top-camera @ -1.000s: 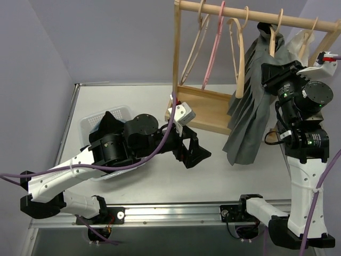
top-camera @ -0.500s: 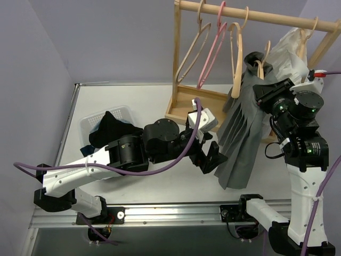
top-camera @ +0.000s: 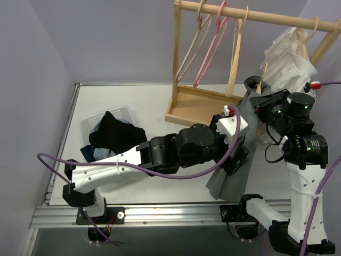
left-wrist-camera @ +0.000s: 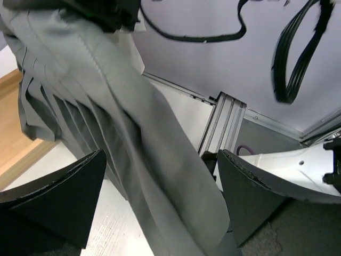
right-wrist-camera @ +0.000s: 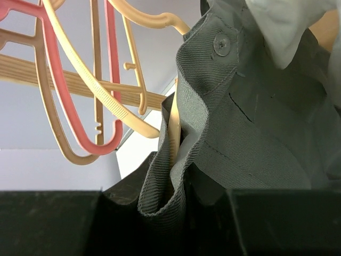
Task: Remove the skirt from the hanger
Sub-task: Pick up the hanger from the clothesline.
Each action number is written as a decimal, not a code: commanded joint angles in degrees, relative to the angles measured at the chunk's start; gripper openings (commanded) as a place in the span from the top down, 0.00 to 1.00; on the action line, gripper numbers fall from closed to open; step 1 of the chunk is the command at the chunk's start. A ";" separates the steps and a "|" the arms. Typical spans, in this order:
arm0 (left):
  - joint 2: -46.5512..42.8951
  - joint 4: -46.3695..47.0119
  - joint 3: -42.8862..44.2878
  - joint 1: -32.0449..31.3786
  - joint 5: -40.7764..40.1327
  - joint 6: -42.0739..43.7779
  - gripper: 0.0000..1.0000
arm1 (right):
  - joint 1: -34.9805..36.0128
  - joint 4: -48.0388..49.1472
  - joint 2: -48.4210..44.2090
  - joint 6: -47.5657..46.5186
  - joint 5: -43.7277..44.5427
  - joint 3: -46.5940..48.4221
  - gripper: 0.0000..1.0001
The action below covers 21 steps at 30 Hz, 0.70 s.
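The grey pleated skirt (top-camera: 226, 178) hangs off the rail from my right gripper (top-camera: 258, 100) down to the table near the front edge. In the right wrist view the right gripper (right-wrist-camera: 176, 210) is shut on the skirt's waistband (right-wrist-camera: 250, 133), with the pale wooden hanger (right-wrist-camera: 175, 130) inside the fold. My left gripper (top-camera: 238, 156) is open, one finger on each side of the hanging skirt. In the left wrist view the skirt (left-wrist-camera: 133, 133) runs between the open fingers (left-wrist-camera: 64, 197) of the left gripper (left-wrist-camera: 160, 197), apart from both.
The wooden rack's rail (top-camera: 256, 16) holds several bare wooden hangers and a pink hanger (top-camera: 210, 48). A white blouse (top-camera: 285, 53) hangs at its right end. The rack's base tray (top-camera: 197, 104) lies behind the skirt. A white basket (top-camera: 85, 125) of dark clothes stands at left.
My right gripper has brought the skirt and its hanger off the rail, down and nearer. My left arm has swung right, putting its open fingers around the skirt.
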 commanded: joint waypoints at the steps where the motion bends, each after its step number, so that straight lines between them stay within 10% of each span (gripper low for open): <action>1: 2.07 -0.37 6.71 -0.69 -2.08 1.75 0.06 | -0.38 3.26 -1.09 2.52 0.35 0.85 1.00; 21: 14.12 -7.93 22.44 3.53 -2.43 3.77 0.06 | -0.29 3.53 -1.53 1.20 -8.18 3.49 1.00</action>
